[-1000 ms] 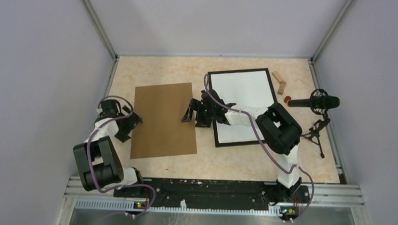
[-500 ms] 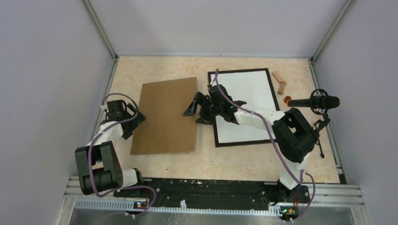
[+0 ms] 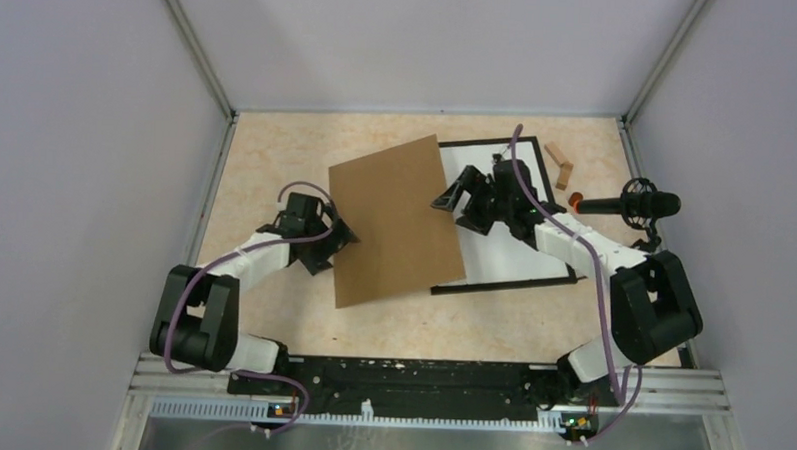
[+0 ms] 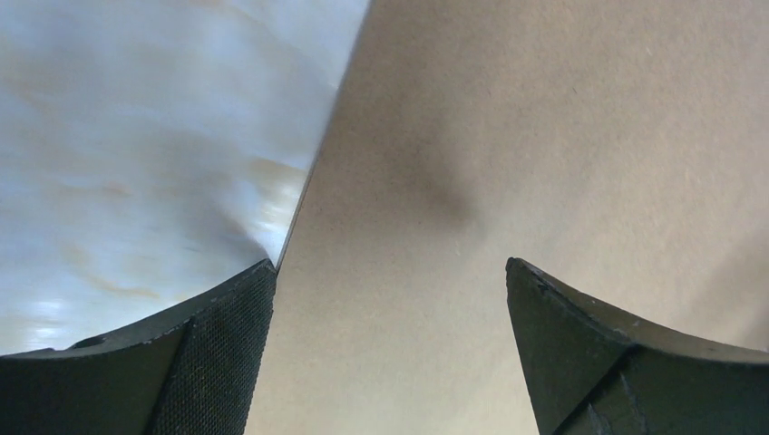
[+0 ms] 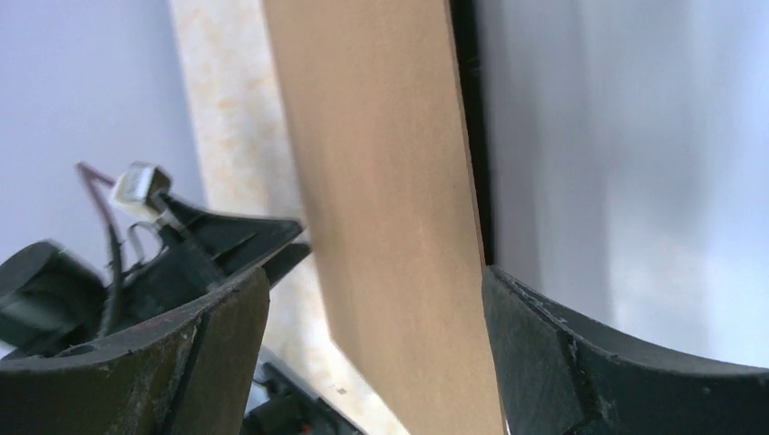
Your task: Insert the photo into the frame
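Observation:
The frame lies flat at the right of the table, a thin black rim around a white inside. A plain brown board is held tilted over its left part. My left gripper is at the board's left edge, jaws wide open over the board, one finger pressed on that edge, holding it between my two hands. At the board's right edge, above the frame, my right gripper is open too. Its view shows the board between the fingers and the frame's black rim beside it. The photo is the brown board.
Two small wooden blocks lie beyond the frame's far right corner. A microphone on a small tripod with an orange object stands at the right wall. Grey walls close in the marbled table on three sides.
The brown board has moved right and turned, from the table's left-middle over the frame's left part. Both arms have travelled right with it, one at each edge.

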Tool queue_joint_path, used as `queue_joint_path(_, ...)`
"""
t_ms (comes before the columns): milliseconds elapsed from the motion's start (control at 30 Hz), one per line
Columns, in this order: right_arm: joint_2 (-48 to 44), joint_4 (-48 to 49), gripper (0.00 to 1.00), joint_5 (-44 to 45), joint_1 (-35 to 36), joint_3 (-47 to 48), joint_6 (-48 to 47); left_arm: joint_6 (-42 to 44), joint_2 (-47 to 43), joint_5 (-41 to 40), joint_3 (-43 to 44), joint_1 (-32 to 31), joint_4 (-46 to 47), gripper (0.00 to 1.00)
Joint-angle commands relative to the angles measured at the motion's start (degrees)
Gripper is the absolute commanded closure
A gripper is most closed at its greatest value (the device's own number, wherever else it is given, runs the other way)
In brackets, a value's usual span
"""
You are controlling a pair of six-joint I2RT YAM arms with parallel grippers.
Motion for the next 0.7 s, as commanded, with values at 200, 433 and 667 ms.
queue_joint_path(200, -0.03, -13.93, 0.15, -14.69, -10.78, -1.09, -16.34, -14.96, 12.07, 14.45, 5.21, -17.58, 4.90, 0.01)
queue_joint_path(433, 1.16, -16.27, 0.15, -13.82, -16.29, -2.54, -21.42, -14.07, 15.96, 11.65, 13.12, -22.40, 4.37, 0.01)
queue_joint_path(667, 1.05, -16.54, 0.15, -10.88, -19.10, -4.47, -23.17, -12.07, 17.56, 10.34, 20.72, -23.26, 2.96, 0.01)
